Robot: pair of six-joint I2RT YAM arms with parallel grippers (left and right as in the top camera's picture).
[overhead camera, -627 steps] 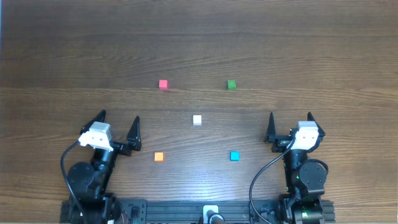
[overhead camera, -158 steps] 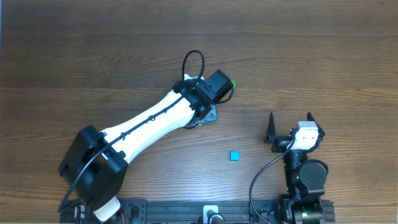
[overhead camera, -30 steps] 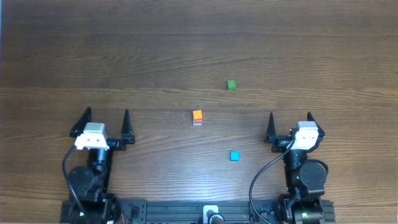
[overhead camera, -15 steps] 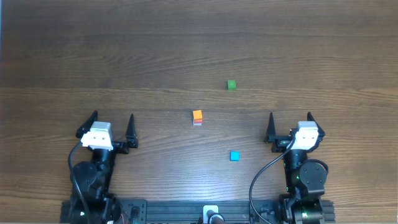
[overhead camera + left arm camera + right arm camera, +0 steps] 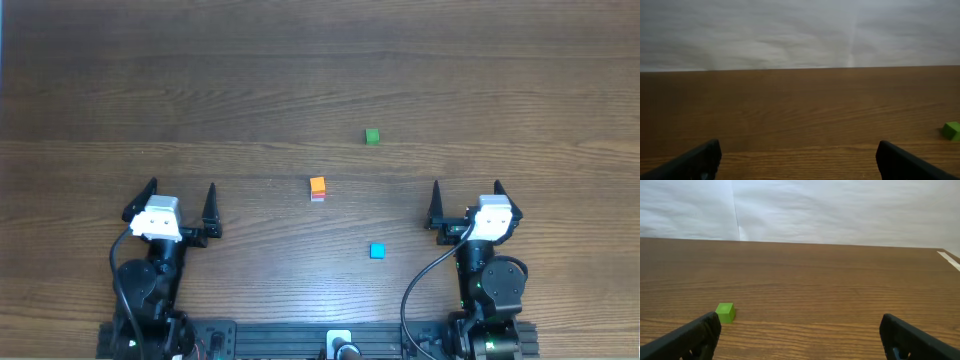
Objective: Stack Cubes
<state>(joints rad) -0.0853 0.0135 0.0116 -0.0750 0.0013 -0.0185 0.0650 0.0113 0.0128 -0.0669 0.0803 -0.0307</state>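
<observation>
From above, the left pincer (image 5: 181, 190) and right pincer (image 5: 467, 190) sit spread apart by their bases. The orange-topped stack (image 5: 317, 188) stands at the middle of the table (image 5: 500, 80), with the green cube (image 5: 372, 136) and blue cube (image 5: 376, 251) loose. Each wrist view catches the green cube; an off-centre drop could topple the stack.

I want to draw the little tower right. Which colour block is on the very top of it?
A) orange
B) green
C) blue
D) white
A: the orange cube is the top one of the stack in the middle, while the green cube and the blue cube each lie alone on the table.
</observation>
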